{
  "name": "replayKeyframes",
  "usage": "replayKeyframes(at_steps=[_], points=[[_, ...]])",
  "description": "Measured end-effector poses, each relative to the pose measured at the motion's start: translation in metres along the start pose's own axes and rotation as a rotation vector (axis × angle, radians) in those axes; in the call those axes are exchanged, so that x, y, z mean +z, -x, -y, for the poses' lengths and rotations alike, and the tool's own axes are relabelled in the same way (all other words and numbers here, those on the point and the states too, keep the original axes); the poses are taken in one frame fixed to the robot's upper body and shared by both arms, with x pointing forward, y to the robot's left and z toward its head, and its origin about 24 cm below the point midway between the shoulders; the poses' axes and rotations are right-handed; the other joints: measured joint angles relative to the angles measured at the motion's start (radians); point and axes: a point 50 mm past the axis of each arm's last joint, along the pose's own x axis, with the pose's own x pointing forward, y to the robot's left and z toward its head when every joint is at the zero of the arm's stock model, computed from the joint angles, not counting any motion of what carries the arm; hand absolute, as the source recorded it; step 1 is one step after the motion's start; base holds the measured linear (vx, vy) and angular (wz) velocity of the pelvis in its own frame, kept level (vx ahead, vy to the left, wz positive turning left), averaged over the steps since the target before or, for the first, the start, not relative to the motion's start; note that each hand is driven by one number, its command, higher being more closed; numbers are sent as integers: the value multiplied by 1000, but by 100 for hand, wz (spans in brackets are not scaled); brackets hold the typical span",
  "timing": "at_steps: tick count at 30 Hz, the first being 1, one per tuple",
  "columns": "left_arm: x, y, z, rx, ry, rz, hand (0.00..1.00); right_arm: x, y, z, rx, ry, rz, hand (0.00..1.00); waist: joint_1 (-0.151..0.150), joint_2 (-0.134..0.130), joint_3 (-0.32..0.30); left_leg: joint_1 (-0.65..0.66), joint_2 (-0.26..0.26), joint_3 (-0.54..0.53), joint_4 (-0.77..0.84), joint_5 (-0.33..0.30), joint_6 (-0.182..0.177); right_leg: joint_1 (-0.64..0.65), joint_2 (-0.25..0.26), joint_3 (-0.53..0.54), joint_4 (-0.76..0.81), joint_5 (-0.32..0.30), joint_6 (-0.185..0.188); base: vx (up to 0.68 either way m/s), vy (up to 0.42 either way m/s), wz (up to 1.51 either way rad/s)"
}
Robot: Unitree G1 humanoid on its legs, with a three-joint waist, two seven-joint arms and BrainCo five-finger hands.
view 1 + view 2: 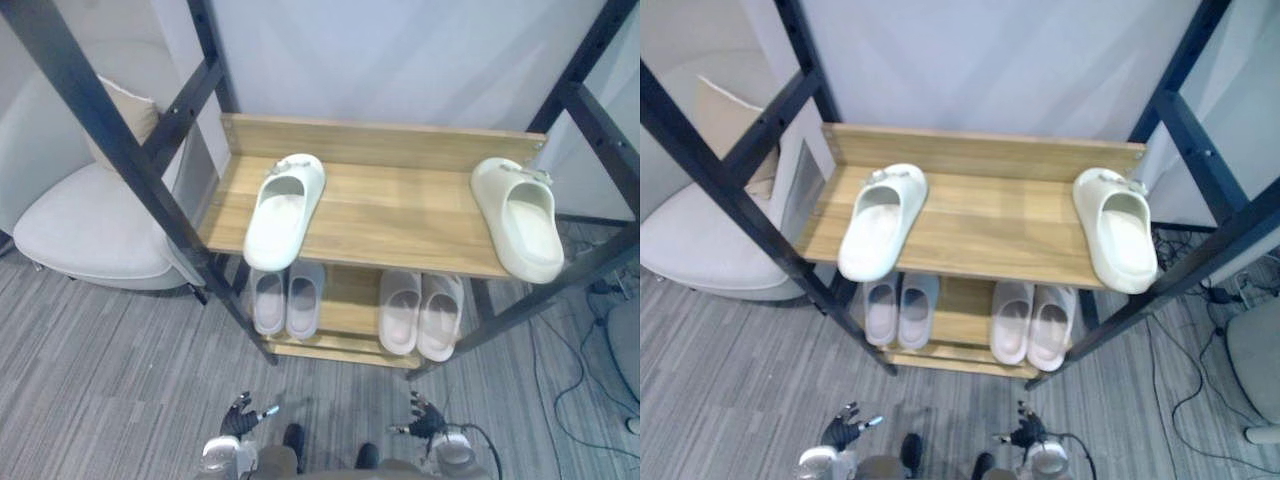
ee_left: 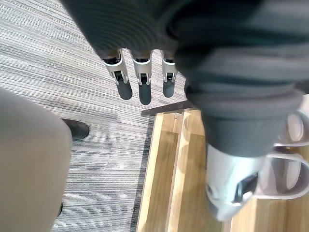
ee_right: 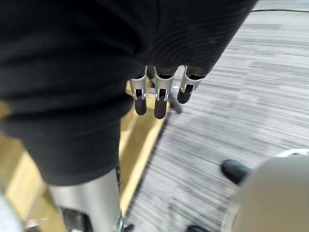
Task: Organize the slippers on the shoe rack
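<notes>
I have both robot hands low at the near edge of the head view, over the grey carpet (image 1: 100,380). The left robot hand (image 1: 240,418) and the right robot hand (image 1: 425,418) are set apart from each other, and each is empty. In the left wrist view its fingers (image 2: 142,82) hang straight and relaxed, gripping nothing. In the right wrist view the other hand's fingers (image 3: 155,96) are just as loose and also grip nothing. The shoe rack (image 1: 120,150) stands ahead of both hands, well apart from them. On its upper shelf (image 1: 400,215) one cream slipper (image 1: 285,210) lies ahead of the left robot hand, toe toward the wall and a little askew, with its heel past the front edge. A second cream slipper (image 1: 520,215) lies at the far end of that shelf, ahead of the right robot hand and off to its right, its heel also just over the edge. Bare wood separates the two. On the lower shelf (image 1: 350,300), nearer the hands, I see two pale pairs, each set side by side. One pair (image 1: 286,300) is ahead of the left robot hand and the other pair (image 1: 420,312) is ahead of the right. A light armchair (image 1: 85,225) sits off to the left of the left robot hand, beside the rack.
</notes>
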Motion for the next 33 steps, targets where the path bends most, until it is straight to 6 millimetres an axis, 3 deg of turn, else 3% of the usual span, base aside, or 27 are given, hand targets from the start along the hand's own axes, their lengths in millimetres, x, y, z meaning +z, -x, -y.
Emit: replayKeyframes(at_steps=[6,11,14,15,17,19,22,27,30,31,33], points=[[1,-1,8,-23,-13,2,0,-4,0,0,-18,-110,-26,0,-3,8,-12,30,0,-6,-55,33,3,12,2,0,-19,11,0,-54,5,1],[12,-1,27,-124,-148,58,0,-4,0,-6,-5,-121,-30,0,-5,9,-15,60,-2,-9,-87,49,6,39,4,-1,-50,24,9,-8,2,0],[35,5,58,-271,-230,176,0,-5,0,-6,-3,-122,-32,0,-6,10,-21,60,-7,-11,-89,50,8,40,1,-1,-52,25,12,0,0,0],[48,12,78,-361,-267,252,0,-6,0,-6,-3,-122,-36,0,-9,14,-30,60,-10,-13,-93,51,9,39,1,-3,-53,26,12,26,15,4],[59,20,91,-436,-287,314,0,-7,0,-6,-3,-123,-37,0,-11,19,-36,61,-13,-17,-101,55,12,40,0,-6,-55,26,13,40,17,7],[81,39,118,-578,-307,449,0,-9,0,-5,-6,-149,-50,0,-18,28,-48,61,-16,-26,-111,60,17,41,-2,-13,-58,29,11,54,12,9],[104,64,144,-729,-335,595,0,-10,0,-4,-9,-151,-52,0,-19,34,-53,61,-18,-36,-114,60,17,46,-1,-20,-65,30,10,55,1,8],[140,96,172,-885,-364,787,0,-9,0,-3,-5,-148,-38,0,-21,34,-53,75,-22,-40,-120,60,17,67,2,-26,-78,29,10,24,-5,3],[176,117,181,-917,-369,964,0,-8,0,-1,-2,-130,-27,0,-27,40,-56,75,-22,-40,-121,60,17,67,2,-26,-81,29,10,0,0,0],[199,130,181,-907,-351,1073,0,-8,0,1,-5,-125,-27,0,-34,42,-58,74,-22,-40,-121,60,17,67,2,-26,-81,29,10,0,0,0],[215,138,180,-890,-335,1149,0,-8,0,2,-5,-119,-27,0,-39,42,-58,75,-22,-40,-121,60,17,66,2,-26,-81,29,10,0,0,0]])
